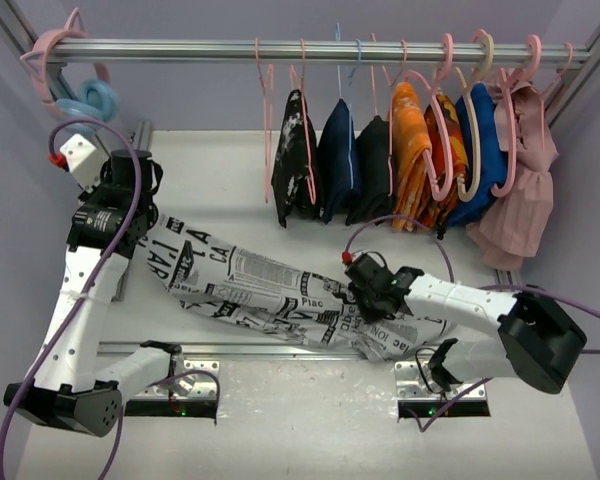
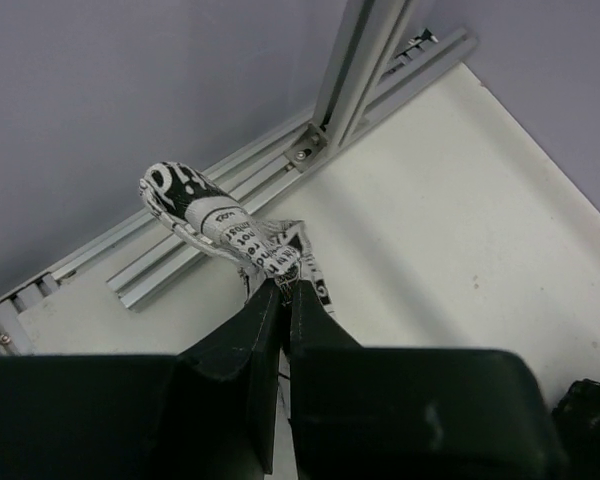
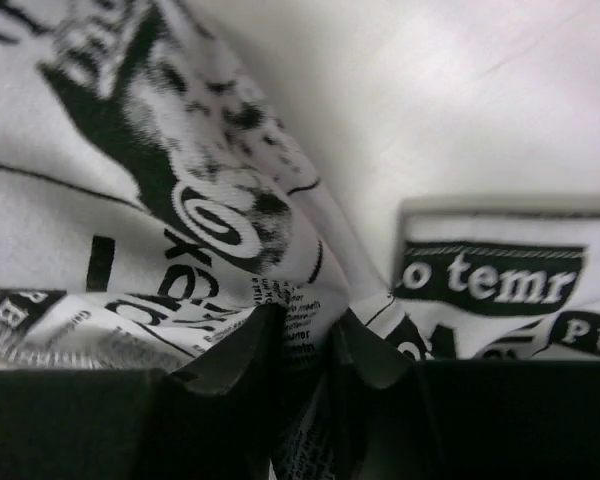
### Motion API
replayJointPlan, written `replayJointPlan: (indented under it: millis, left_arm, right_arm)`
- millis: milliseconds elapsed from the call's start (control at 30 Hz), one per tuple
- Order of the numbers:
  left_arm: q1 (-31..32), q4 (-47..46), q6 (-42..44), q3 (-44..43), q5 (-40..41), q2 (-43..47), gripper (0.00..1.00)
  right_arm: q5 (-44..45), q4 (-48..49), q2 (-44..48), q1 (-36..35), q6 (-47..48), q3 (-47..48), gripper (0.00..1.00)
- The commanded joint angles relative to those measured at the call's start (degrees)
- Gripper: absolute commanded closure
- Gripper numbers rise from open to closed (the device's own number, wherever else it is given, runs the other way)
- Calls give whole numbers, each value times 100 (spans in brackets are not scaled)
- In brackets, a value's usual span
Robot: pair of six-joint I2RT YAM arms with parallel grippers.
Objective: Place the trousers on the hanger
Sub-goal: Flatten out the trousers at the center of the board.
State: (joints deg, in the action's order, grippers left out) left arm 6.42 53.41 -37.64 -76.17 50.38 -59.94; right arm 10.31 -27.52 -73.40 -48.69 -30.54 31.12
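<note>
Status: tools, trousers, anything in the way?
Left tool shut on trousers end. Right tool shut mid-cloth. Trousers stretched over table, hanger bare on rail. Hung clothes crowd rail beside it.

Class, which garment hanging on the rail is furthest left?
The black garment with white speckles: it ends the row, with the other hung clothes all to its right.
</note>
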Motion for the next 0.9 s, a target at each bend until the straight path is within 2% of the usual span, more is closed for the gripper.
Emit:
replayJointPlan:
  millis: [0,167,300,367,400,533,567,667,767,867]
  left_arm:
    - [-131,-865,695,-649,-550,-184,100]
    - [-250,-602,939,-1903,-1028,-968,100]
    - [-264,-692,894,-2129,-1353,-944,100]
    - [-263,-1003,749,-1474,-1437,-492,100]
    - [-256,-1133,663,-795,-1463,-305,100]
    - [-264,-1293,103,713,-1295,471,100]
    - [-264,-1209,-156,1096,-1172,700,100]
    - [-264,-896,-933,1739,-839,1297,99]
    - [-264,-797,-1267,2080,-612,1594,98]
    - [-264,-583,-1556,2115,-253,1625,100]
  right_arm:
    - [36,299,-254,1148,771,673,93]
    - [568,-300,-380,1620,1368,1956,97]
    - [854,-721,-112,1635,1392,2491,92]
    - [703,-708,137,1626,1239,2298,84]
    - [562,-659,402,1626,1195,1955,79]
    - [-80,-362,1127,1626,985,959,61]
    - [-189,-342,1357,1626,881,680,52]
    - [-434,-320,2106,1628,516,307,39]
    - [-766,-242,2481,1626,393,188,35]
    - [-974,-133,2233,1626,448,206,32]
